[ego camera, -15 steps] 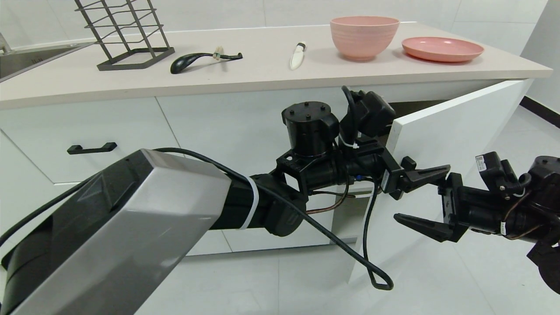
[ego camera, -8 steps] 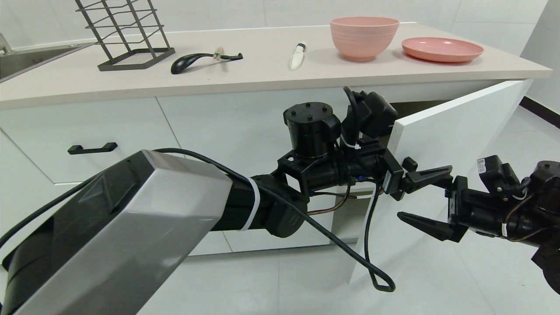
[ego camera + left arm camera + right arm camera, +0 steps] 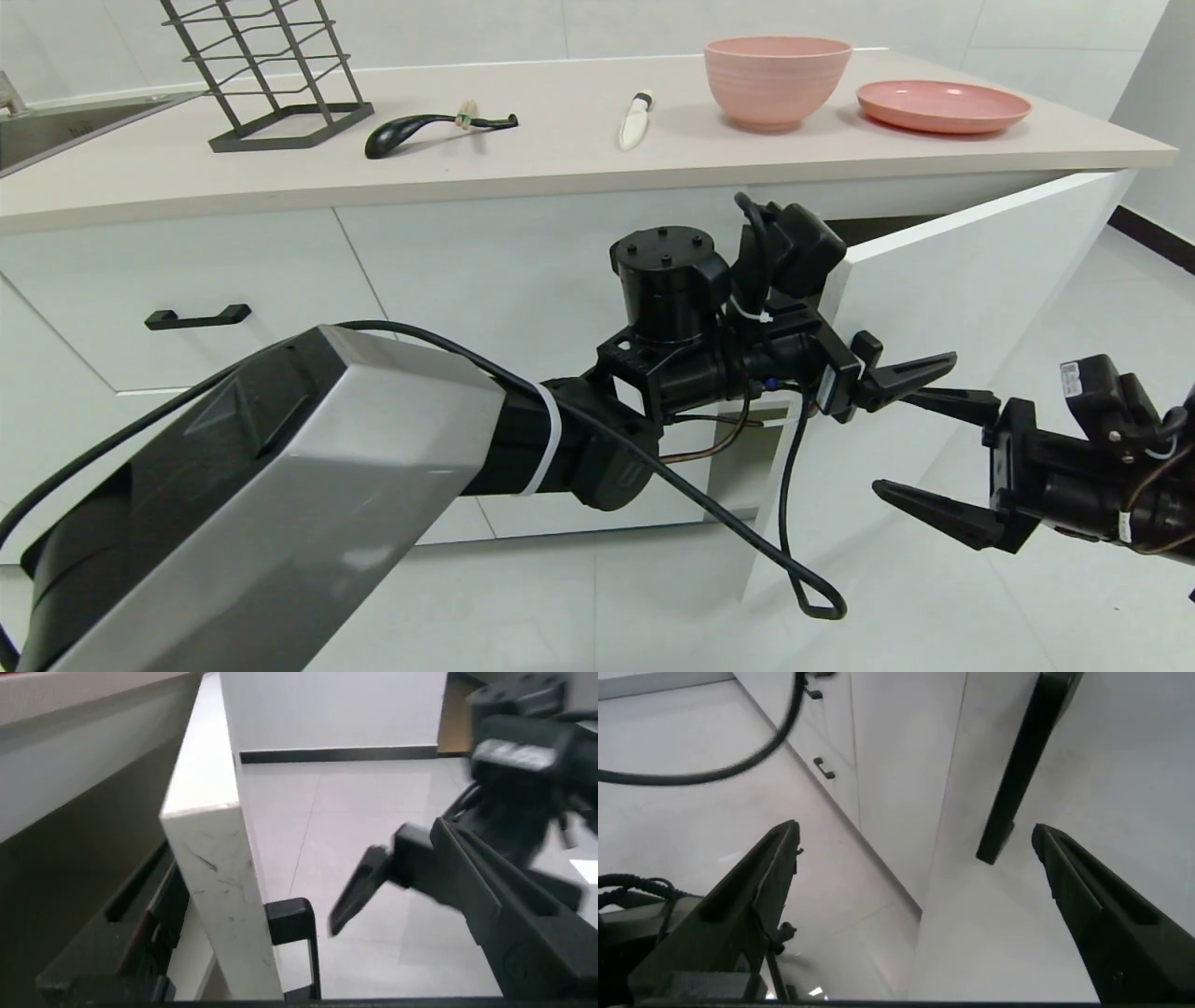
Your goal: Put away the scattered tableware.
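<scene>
On the counter (image 3: 560,159) lie a pink bowl (image 3: 777,79), a pink plate (image 3: 943,105), a white-handled knife (image 3: 636,119) and a black spoon (image 3: 401,131) with a small utensil (image 3: 481,117) beside it. Below, the white cabinet door (image 3: 971,271) stands open. My left gripper (image 3: 934,366) (image 3: 280,877) is open, with the door's free edge (image 3: 220,868) between its fingers. The right gripper (image 3: 896,441) (image 3: 915,833) hangs open in front of the door's outer face, holding nothing. The black door handle (image 3: 1018,775) (image 3: 297,943) lies ahead of it.
A black wire rack (image 3: 271,84) stands at the counter's back left, by a sink (image 3: 56,121). A drawer with a black handle (image 3: 196,315) sits to the left of the open door. Open tiled floor (image 3: 934,597) lies in front of the door.
The right gripper has drawn back to the right and lower, away from the door. The left arm has barely moved, staying at the door's edge.
</scene>
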